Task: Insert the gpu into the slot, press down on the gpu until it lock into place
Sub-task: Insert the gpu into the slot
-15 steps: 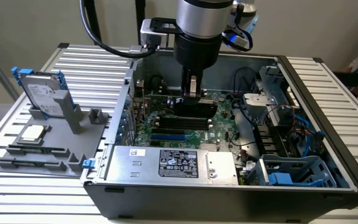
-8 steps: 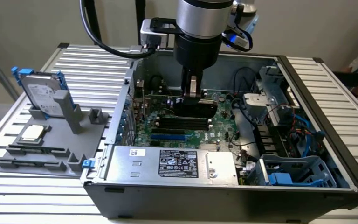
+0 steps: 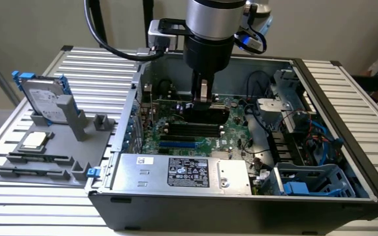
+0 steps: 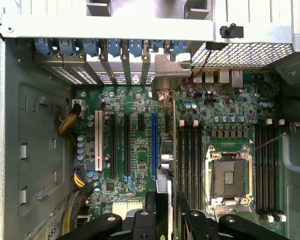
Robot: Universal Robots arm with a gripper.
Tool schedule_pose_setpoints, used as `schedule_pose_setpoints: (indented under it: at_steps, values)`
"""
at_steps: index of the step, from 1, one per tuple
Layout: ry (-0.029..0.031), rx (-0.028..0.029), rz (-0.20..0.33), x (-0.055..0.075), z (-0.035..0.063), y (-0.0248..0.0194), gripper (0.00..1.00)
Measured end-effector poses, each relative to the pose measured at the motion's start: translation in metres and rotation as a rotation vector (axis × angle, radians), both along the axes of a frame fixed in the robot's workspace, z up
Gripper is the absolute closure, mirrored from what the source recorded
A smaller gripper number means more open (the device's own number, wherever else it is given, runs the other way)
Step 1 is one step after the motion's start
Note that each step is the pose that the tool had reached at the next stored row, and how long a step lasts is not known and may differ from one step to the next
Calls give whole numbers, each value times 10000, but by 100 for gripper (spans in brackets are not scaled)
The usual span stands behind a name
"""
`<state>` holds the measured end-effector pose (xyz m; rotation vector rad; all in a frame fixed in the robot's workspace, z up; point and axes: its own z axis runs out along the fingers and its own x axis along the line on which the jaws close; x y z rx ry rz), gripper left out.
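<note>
The open computer case (image 3: 346,123) lies on its side with the green motherboard (image 3: 175,140) facing up, and the arm comes straight down into it. Clamped narrow in the gripper (image 3: 204,98) is the gpu (image 3: 208,114), standing on edge with its flat black face towards the exterior camera, over the middle of the board.

From the wrist, the gripper (image 4: 162,212) looks straight down the card (image 4: 165,165), which appears edge-on as a thin line. So the thing to place hangs directly under the fingers (nothing to reach for). Its long axis runs parallel with the row of slots, towards the back brackets. The blue slot (image 4: 154,140) runs just beside that line, not plainly under it. I judge the card hovers well above the slot mouth. Its bottom edge has not entered.
</note>
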<state>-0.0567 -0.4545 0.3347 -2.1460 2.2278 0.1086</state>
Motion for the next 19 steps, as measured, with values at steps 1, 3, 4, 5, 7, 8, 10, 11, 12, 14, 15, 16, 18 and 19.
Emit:
schedule_pose_setpoints:
  at_steps: [1, 3, 4, 5, 7, 8, 10, 11, 12, 14, 15, 16, 18, 19]
  values:
    - [0, 0, 0, 0, 0, 0, 73]
    - [0, 1, 0, 0, 0, 0, 73]
    - [0, 0, 0, 0, 0, 0, 73]
    - [0, 0, 0, 0, 0, 0, 73]
    - [0, 0, 0, 0, 0, 0, 73]
    - [0, 0, 0, 0, 0, 0, 73]
    - [0, 0, 0, 0, 0, 0, 73]
    - [0, 0, 0, 0, 0, 0, 73]
    - [0, 0, 0, 0, 0, 0, 73]
    - [0, 0, 0, 0, 0, 0, 73]
    - [0, 1, 0, 0, 0, 0, 73]
    - [0, 1, 0, 0, 0, 0, 73]
    - [0, 1, 0, 0, 0, 0, 73]
    - [0, 1, 0, 0, 0, 0, 73]
